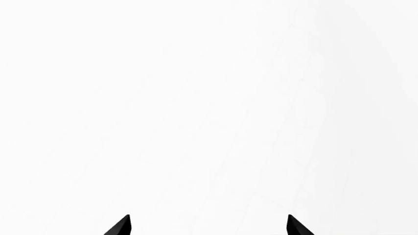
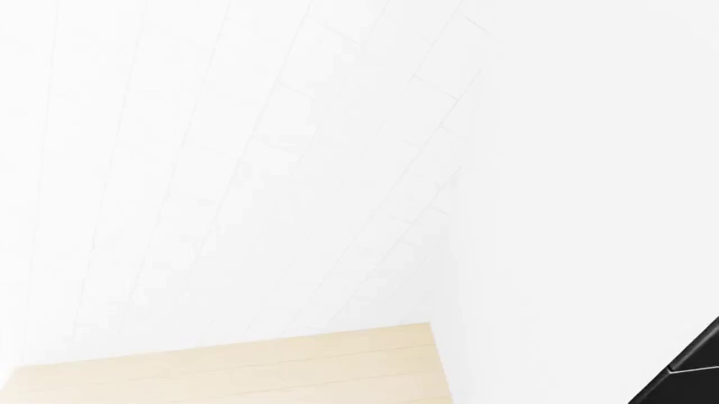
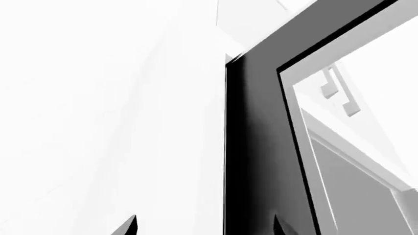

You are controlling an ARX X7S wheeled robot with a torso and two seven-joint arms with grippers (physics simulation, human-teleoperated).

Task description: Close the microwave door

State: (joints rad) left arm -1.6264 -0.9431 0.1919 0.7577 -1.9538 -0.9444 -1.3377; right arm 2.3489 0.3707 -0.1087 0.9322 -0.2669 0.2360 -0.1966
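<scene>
In the right wrist view the microwave door (image 3: 258,147) shows close up as a dark frame edge around a pale window (image 3: 365,122), with grey shapes behind the glass. I cannot tell how far it stands open. My right gripper (image 3: 203,226) is open, one fingertip in front of the white surface and the other in front of the door's dark edge. Nothing lies between them. My left gripper (image 1: 209,226) is open too, facing a plain white surface with nothing between its fingertips. Neither gripper shows in the head view.
The head view takes in a white tiled wall (image 2: 247,151) and a strip of light wooden surface (image 2: 247,366) below it. A black corner (image 2: 691,370) cuts in at the lower right; I cannot tell what it belongs to.
</scene>
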